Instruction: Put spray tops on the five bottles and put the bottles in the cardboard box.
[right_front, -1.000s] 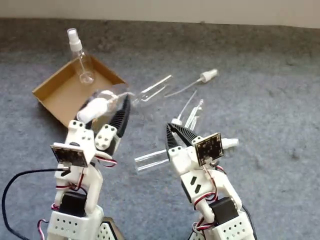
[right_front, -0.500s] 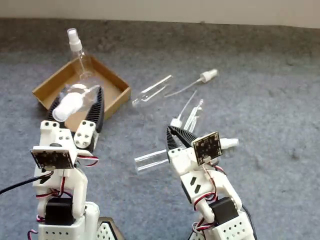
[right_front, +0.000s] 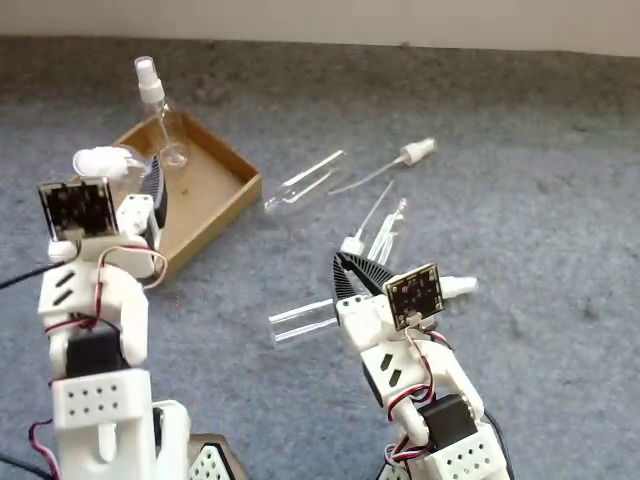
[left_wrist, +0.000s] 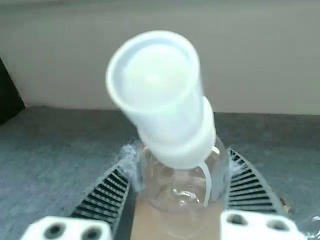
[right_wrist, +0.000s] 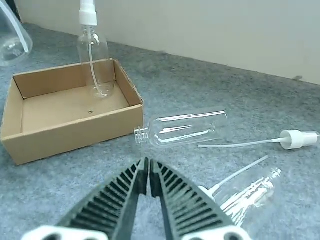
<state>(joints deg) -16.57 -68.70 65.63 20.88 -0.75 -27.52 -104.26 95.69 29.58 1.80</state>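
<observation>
My left gripper (left_wrist: 175, 200) is shut on a clear bottle (left_wrist: 175, 185) with a white spray top (left_wrist: 157, 95), held up over the near left part of the cardboard box (right_front: 215, 195). That held bottle (right_front: 108, 160) shows in the high view too. One capped bottle (right_front: 162, 115) stands upright in the box's far corner. My right gripper (right_wrist: 148, 175) is shut and holds nothing, low over the carpet in front of the box (right_wrist: 75, 132). An uncapped bottle (right_wrist: 185, 130) lies beyond it, and a loose spray top (right_wrist: 295, 140) lies further right.
An uncapped bottle with a loose spray top beside it (right_front: 378, 235) lies on the carpet just beyond the right gripper (right_front: 345, 268). Another uncapped bottle (right_front: 300, 320) lies beside the right arm. A grey carpet (right_front: 540, 200) covers the table, with a wall behind.
The left arm has swung left with the capped bottle, from beside the box's right corner to over its near left part. The right arm has kept still.
</observation>
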